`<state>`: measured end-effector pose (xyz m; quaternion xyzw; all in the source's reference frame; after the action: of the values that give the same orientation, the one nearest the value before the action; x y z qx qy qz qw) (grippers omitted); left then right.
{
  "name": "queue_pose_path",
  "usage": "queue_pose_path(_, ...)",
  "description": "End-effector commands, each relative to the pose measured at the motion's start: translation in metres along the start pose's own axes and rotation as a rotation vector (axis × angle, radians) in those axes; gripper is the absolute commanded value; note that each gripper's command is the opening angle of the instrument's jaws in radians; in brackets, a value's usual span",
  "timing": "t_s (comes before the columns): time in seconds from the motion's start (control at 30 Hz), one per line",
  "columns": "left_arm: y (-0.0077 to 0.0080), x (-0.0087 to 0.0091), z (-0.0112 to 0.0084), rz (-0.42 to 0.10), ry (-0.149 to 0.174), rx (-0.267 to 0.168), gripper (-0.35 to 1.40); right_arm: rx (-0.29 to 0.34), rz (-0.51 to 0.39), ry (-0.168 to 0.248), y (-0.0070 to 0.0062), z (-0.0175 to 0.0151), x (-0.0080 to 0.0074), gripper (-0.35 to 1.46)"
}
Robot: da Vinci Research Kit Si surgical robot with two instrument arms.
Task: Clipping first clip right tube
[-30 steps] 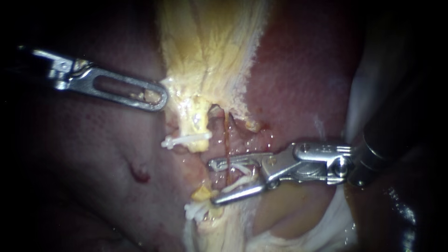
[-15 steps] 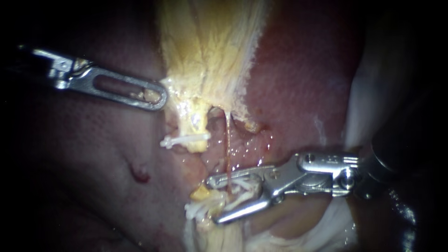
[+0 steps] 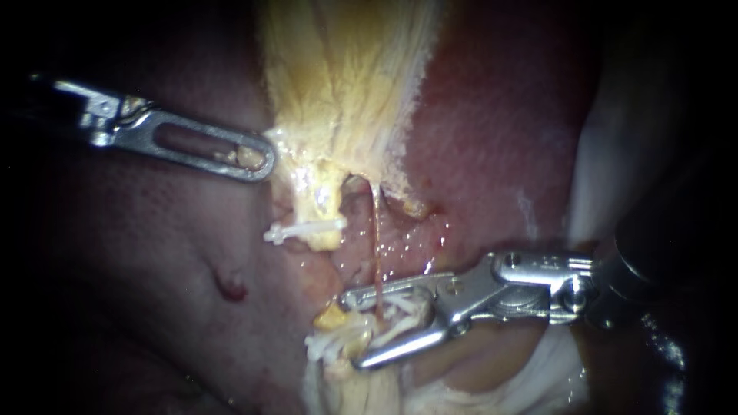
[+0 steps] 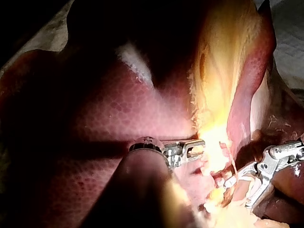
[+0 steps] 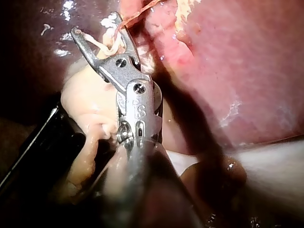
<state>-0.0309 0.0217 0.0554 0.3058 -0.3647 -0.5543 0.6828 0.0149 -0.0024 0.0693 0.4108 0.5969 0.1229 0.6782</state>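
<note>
**Status of the clip application**

1. The right instrument held its jaws at a moderate spread. A white loaded clip sat between them, touched by both jaws, with its legs apart.
2. The right tube, a thin reddish strand, ran from the yellow tissue across the liver. It entered the gap between the right instrument's jaws a short way behind their tips. In the right wrist view the tube crossed the jaws near their tips, next to the clip's pale legs.
3. The left instrument lay well apart from the right instrument, with its tip at the edge of the yellow tissue. Whether it held that tissue could not be determined.
4. A placed clip sat across a pale yellow strand ahead of the right instrument's upper jaw. The right tube itself carried no clip.

**Assessment**

- Positioning appeared complete or nearly so, since the jaws straddled the tube.
- The clip had not been squeezed shut.
- The steps left were to close the jaws until the clip locked, then release and withdraw.
- Frayed white material beside the lower jaw hid the clip's far end, so full enclosure of the tube could not be confirmed.
</note>
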Motion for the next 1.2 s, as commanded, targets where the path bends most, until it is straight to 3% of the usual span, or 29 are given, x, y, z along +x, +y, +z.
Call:
queue_pose_path(0.03,0.0,0.0,0.0,0.0,0.0,0.0,-0.35,0.0,0.004,0.0,0.0,0.0,-0.0001,0.46)
queue_pose_path(0.37,0.0001,0.0,0.0,0.0,0.0,0.0,-0.35,0.003,0.038,-0.002,0.0005,-0.0009,-0.0005,0.31)
queue_pose_path(0.87,0.0002,0.0,0.0001,0.001,0.0,-0.001,-0.35,0.014,0.077,-0.006,0.0006,-0.0013,-0.0008,-0.33)
queue_pose_path(1.2,0.0002,0.0,0.0001,0.001,0.0,-0.001,-0.35,0.018,0.104,-0.011,0.0008,-0.0009,-0.0022,-0.35)
